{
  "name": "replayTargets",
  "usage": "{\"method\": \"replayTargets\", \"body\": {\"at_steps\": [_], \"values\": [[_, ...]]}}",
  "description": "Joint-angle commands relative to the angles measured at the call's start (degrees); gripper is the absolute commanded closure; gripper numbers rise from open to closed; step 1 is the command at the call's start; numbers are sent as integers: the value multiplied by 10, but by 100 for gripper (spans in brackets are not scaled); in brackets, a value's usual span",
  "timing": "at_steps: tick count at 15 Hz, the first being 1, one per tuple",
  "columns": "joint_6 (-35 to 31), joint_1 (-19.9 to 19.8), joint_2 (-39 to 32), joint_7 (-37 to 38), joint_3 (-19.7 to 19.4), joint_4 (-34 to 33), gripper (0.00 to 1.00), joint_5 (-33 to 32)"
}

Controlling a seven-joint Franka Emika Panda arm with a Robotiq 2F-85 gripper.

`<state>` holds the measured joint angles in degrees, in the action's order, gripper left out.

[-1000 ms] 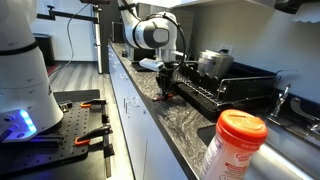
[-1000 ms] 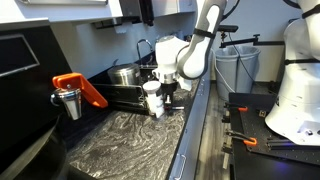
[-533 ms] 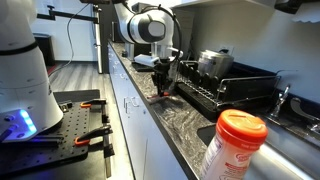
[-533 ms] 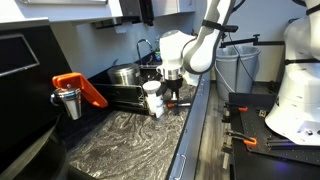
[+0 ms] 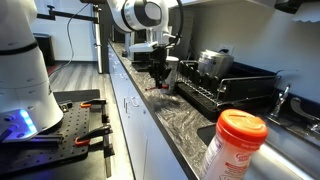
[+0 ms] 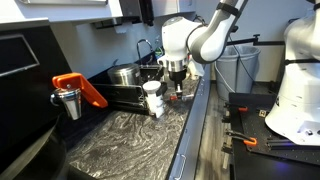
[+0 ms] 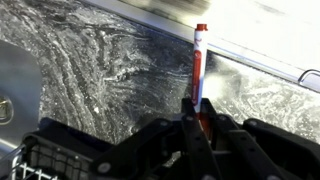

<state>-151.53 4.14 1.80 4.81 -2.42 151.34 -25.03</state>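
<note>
Marker (image 7: pixel 199 65) pinched in the claw over the marbled counter (image 7: pixel 100 70)

From where I stand, the gripper (image 7: pixel 197 118) has its fingers pressed tight on one end of the red-and-white marker, whose free end points sideways toward the counter's front edge (whether the tip touches the counter I cannot tell). In an exterior view the gripper (image 5: pixel 159 82) hangs just beside the black dish rack (image 5: pixel 215 92), which holds a steel pot (image 5: pixel 213 62). A white cup (image 6: pixel 153 95) stands near the claw, and an orange-lidded jar (image 5: pixel 238 140) sits well apart.
</note>
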Motion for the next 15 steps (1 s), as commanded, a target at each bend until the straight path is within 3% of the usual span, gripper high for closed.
{"method": "replayTargets", "body": {"at_steps": [1,12,13,15], "values": [[43,-10,52,-11,26,15,97,-24],[120,-4,105,-47,86,-8,97,-61],[98,-6,95,-37,84,-3,89,-55],[101,-6,97,-38,85,-4,89,-55]]}}
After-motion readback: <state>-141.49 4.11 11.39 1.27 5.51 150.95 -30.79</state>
